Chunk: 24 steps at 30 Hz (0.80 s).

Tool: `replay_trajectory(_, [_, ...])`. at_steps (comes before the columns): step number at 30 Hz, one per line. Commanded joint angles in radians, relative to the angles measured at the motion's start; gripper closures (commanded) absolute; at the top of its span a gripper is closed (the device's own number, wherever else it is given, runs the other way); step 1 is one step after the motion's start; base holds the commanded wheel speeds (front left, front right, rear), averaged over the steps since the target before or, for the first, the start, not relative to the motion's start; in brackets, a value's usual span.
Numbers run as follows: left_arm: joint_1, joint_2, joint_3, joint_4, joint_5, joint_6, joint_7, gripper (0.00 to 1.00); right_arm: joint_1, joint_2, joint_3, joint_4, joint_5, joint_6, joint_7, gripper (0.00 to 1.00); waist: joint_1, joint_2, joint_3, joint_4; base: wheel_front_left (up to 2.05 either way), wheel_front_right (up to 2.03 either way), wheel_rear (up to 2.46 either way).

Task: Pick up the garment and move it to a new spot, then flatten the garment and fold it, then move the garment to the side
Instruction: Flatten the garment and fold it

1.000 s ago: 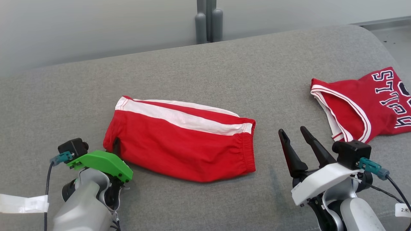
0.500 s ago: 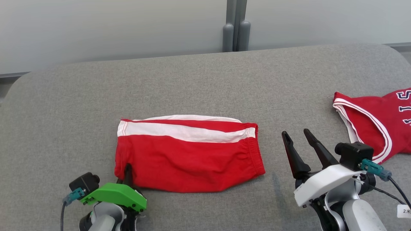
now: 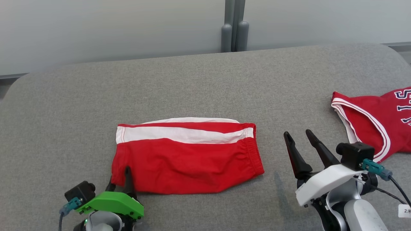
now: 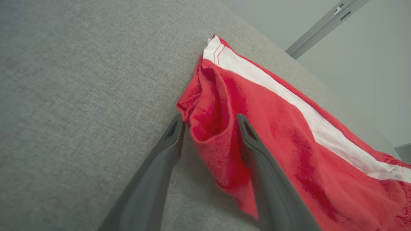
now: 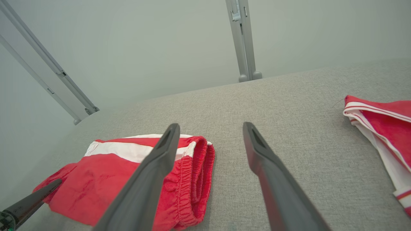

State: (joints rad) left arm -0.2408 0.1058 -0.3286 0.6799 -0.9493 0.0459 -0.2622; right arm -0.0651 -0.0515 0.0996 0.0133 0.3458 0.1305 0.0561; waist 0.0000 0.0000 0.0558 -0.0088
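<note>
Grey fabric surface (image 3: 205,80) with folded red shorts (image 3: 189,163) and red jersey (image 3: 369,118)

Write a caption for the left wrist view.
Open left gripper straddles a corner of the folded red fabric shorts with a white stripe on the grey woven cushion.

- A lab-like test booth.
- Grey fabric-covered tabletop (image 3: 205,83), rounded far corners.
- Plain pale wall panels (image 3: 112,29) and grey metal posts (image 3: 234,32) behind its far edge.
</note>
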Motion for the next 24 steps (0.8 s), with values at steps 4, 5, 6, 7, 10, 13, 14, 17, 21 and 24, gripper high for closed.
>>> replay_trajectory(4, [0.036,0.040,0.027,-0.083,0.127,0.028,-0.002,0.00,0.008,-0.001,-0.012,0.002,-0.011,0.000,0.003,0.00,0.0000,0.0000,-0.001,0.007,0.00,0.00,0.00])
replay_trajectory(5, [0.045,0.046,0.039,-0.109,0.154,0.033,-0.002,0.00,0.010,-0.001,-0.015,0.002,-0.012,0.000,0.002,0.00,0.0000,0.0000,-0.002,0.009,0.00,0.00,0.00])
replay_trajectory(6, [0.053,0.053,0.053,-0.138,0.189,0.037,-0.002,0.00,0.012,-0.001,-0.018,0.003,-0.013,0.000,0.004,0.00,0.0000,0.0000,-0.002,0.011,0.00,0.00,0.00])
replay_trajectory(7, [0.061,0.057,0.066,-0.169,0.215,0.044,-0.003,0.00,0.013,-0.001,-0.022,0.004,-0.016,0.000,0.004,0.00,0.0000,0.0000,-0.003,0.014,0.00,0.00,0.00])
replay_trajectory(10, [0.094,0.062,0.094,-0.251,0.303,0.054,-0.002,0.00,0.018,-0.001,-0.032,0.007,-0.025,0.000,0.004,0.00,0.0000,0.0000,-0.008,0.021,0.00,0.00,0.00])
replay_trajectory(13, [0.123,0.065,0.111,-0.320,0.371,0.058,-0.002,0.00,0.021,-0.001,-0.041,0.011,-0.029,0.000,0.007,0.00,0.0000,0.0000,-0.018,0.030,0.00,0.00,0.00])
replay_trajectory(14, [0.130,0.068,0.113,-0.341,0.389,0.059,-0.003,0.00,0.021,-0.001,-0.042,0.013,-0.032,0.000,0.010,0.00,0.0000,0.0000,-0.022,0.034,0.00,0.00,0.00])
replay_trajectory(17, [0.149,0.072,0.111,-0.384,0.434,0.055,-0.002,0.00,0.022,0.000,-0.047,0.024,-0.037,0.000,0.033,0.00,0.0000,0.0000,-0.034,0.045,0.00,0.00,0.00])
replay_trajectory(21, [0.167,0.080,0.092,-0.418,0.469,0.052,-0.002,0.00,0.023,-0.001,-0.052,0.049,-0.035,0.000,0.079,0.00,0.0000,0.0000,-0.052,0.063,0.00,0.00,0.00])
replay_trajectory(24, [0.174,0.078,0.079,-0.437,0.477,0.054,0.000,0.00,0.018,-0.010,-0.053,0.077,-0.039,0.000,0.110,0.00,0.0000,0.0000,-0.062,0.080,0.00,0.00,0.00])
